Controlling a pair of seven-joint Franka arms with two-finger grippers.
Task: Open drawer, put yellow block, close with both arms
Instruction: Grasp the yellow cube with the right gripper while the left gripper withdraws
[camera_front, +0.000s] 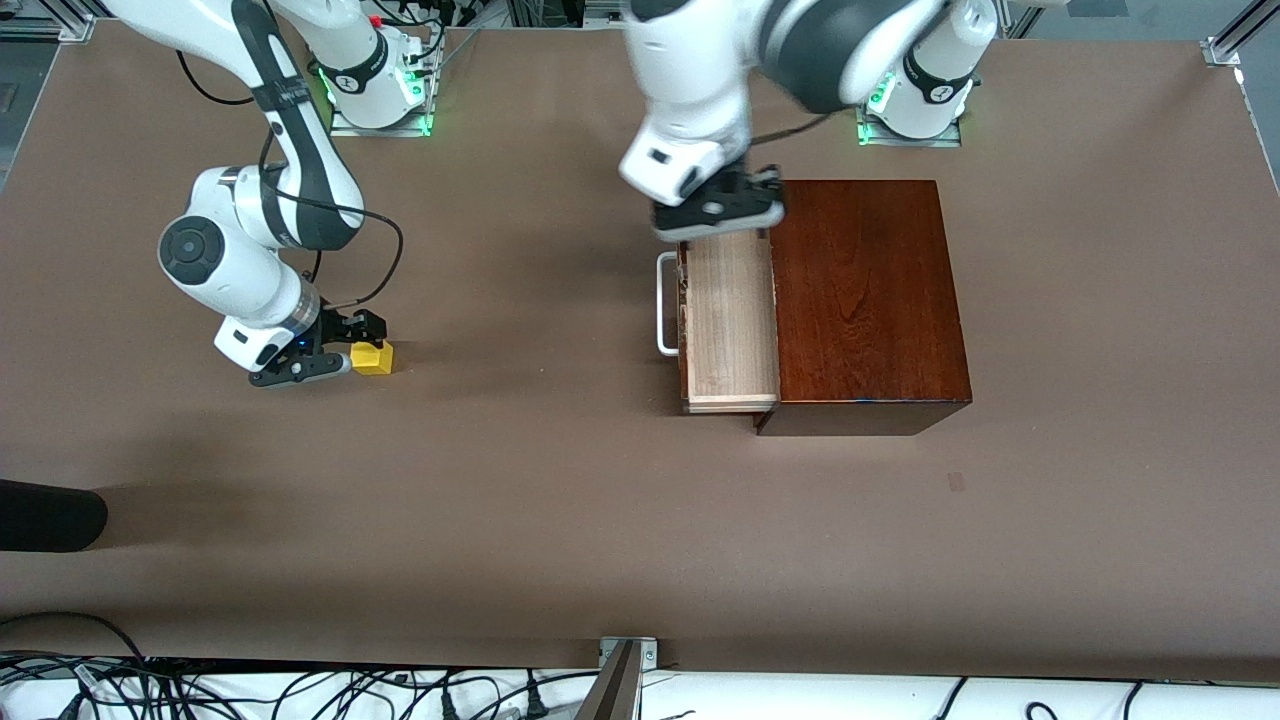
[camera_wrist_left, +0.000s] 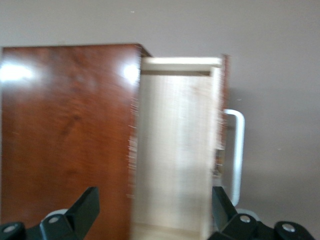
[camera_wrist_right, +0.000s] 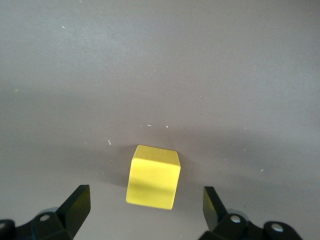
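The dark mahogany box (camera_front: 865, 300) stands toward the left arm's end of the table. Its drawer (camera_front: 728, 320) is pulled out toward the right arm's end, pale tray bare inside, white handle (camera_front: 665, 305) at its front. My left gripper (camera_front: 720, 205) hovers over the drawer's end farthest from the front camera, open and holding nothing; its wrist view looks down on the drawer (camera_wrist_left: 175, 150), the box (camera_wrist_left: 70, 135) and the gripper (camera_wrist_left: 154, 205). The yellow block (camera_front: 372, 357) lies on the table at the right arm's end. My right gripper (camera_front: 340, 347) is low beside it, open, the block (camera_wrist_right: 153, 176) just ahead of the right gripper (camera_wrist_right: 147, 205), untouched.
A black rounded object (camera_front: 45, 515) juts in at the right arm's end, nearer the front camera. Cables (camera_front: 300, 690) run along the table's front edge. Bare brown tabletop (camera_front: 540, 330) stretches between the block and the drawer.
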